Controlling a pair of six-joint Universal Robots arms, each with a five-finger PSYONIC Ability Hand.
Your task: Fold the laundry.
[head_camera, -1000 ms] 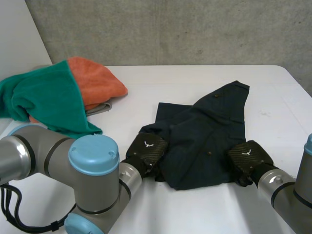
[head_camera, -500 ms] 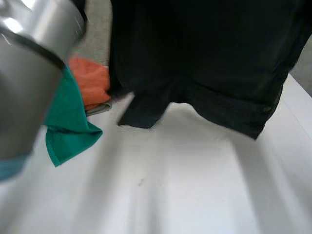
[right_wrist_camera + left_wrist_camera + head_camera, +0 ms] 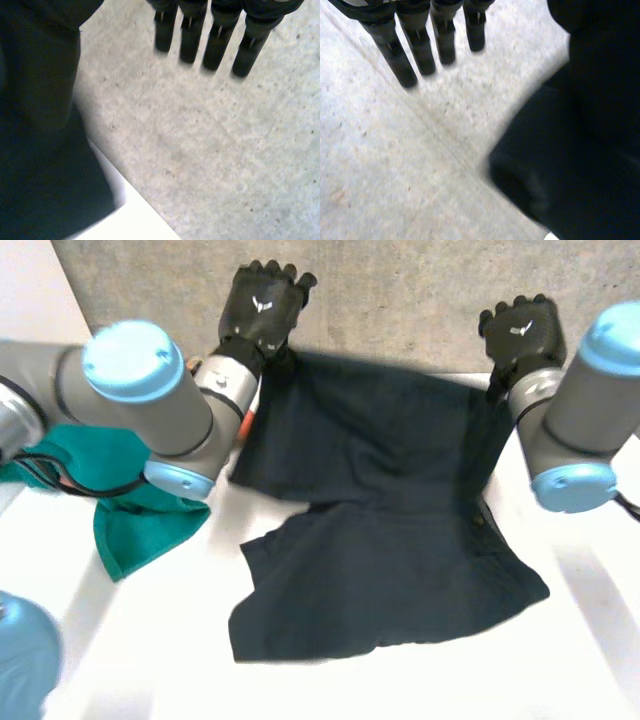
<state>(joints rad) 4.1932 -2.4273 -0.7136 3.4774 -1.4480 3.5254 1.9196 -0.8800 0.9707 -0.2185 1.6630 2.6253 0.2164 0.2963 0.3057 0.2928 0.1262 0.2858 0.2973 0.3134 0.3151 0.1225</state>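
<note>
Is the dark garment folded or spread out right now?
Spread out. The dark garment lies opened wide over the white table, its far edge by the left hand and the right hand.

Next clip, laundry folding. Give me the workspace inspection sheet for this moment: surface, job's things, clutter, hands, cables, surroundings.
surface: white table, bare in front of the laundry.
job's things: dark garment, near part spread on the table, far edge lifted and stretched between the hands; green towel crumpled beside the left arm.
clutter: nothing seen.
hands: left hand holds the garment's far corner on its own side, right hand the other far corner; both raised in front of the wall.
cables: nothing seen loose on the table.
surroundings: grey concrete wall behind the table.
</note>
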